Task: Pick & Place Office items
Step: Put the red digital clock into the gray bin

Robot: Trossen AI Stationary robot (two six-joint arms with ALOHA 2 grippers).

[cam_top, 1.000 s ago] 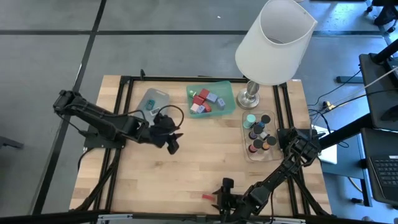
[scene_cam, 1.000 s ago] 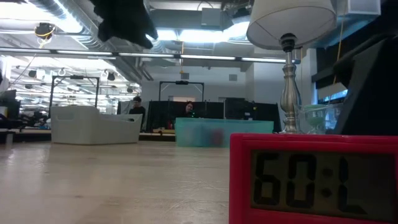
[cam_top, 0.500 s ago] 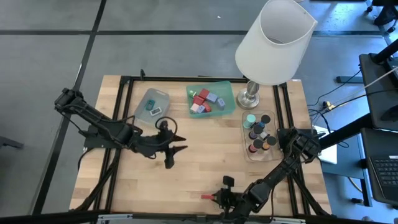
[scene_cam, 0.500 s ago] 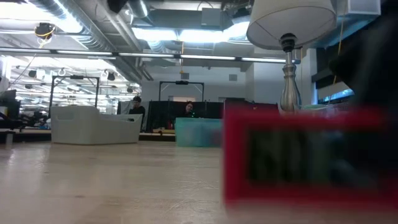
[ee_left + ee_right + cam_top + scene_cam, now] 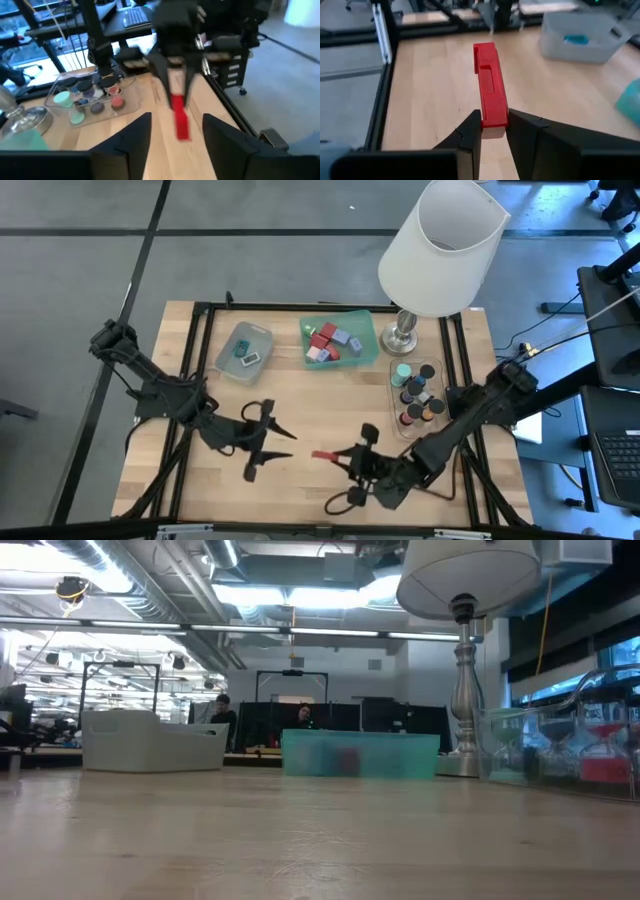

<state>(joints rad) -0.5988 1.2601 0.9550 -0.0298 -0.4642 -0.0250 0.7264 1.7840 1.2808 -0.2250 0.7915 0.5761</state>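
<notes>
Above the table, right fingers (image 5: 492, 131) have lifted the red bar (image 5: 490, 90).

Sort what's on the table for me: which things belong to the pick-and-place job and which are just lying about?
Job items:
- red bar, clamped in the right gripper
- left gripper, open, empty

Just there:
- lamp
- red, pink and lavender blocks in the green tray
- teal piece in the grey tray
- black cylinders and mint-green cap in the clear tray
</notes>
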